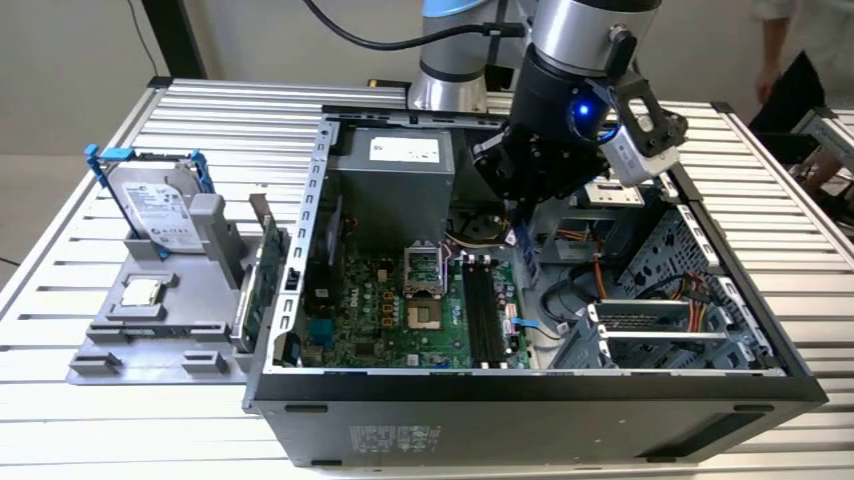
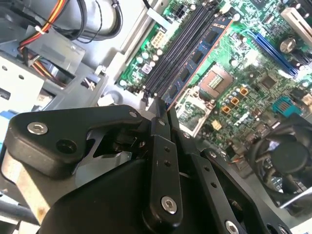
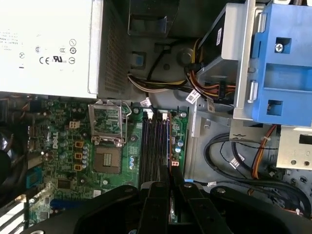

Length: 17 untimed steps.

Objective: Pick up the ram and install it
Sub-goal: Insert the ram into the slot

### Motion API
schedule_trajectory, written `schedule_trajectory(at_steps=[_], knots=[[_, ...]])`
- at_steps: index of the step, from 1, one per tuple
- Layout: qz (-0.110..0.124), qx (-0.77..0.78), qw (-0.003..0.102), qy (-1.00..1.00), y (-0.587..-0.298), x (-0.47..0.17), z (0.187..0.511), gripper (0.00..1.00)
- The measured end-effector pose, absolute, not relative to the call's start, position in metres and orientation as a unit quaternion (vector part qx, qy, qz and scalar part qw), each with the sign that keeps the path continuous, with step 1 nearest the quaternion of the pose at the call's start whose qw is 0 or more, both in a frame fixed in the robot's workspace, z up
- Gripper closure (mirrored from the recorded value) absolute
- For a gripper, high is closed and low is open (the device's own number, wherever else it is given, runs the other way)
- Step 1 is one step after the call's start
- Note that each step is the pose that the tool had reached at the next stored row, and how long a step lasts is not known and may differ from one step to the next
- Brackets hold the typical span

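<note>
- I am seeing the gripper (image 2: 163,114) pinching the ram (image 2: 202,56) by one end, its fingers (image 2: 158,127) closed narrowly on the dark blue stick.
- In the second wrist view the ram is hanging over the motherboard (image 2: 234,92), stretching alongside the black slots (image 2: 178,46); I cannot tell whether it is touching them.
- In the exterior view the gripper (image 1: 523,215) is reaching down into the open computer case (image 1: 534,390), the ram (image 1: 526,248) standing upright beneath it.
- Beyond, on the bench (image 1: 80,180), a gray holder (image 1: 160,330) is carrying a hard drive (image 1: 154,205).
</note>
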<state>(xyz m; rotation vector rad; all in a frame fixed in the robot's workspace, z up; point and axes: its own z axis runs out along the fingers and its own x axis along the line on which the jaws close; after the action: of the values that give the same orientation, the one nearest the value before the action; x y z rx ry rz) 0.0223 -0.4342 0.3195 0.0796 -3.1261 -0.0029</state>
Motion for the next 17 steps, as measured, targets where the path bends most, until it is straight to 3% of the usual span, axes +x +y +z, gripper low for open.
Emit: schedule_trajectory(at_steps=[17], knots=[[-0.001,-0.022,0.005,-1.0,-0.436,0.018,0.289,1.0]])
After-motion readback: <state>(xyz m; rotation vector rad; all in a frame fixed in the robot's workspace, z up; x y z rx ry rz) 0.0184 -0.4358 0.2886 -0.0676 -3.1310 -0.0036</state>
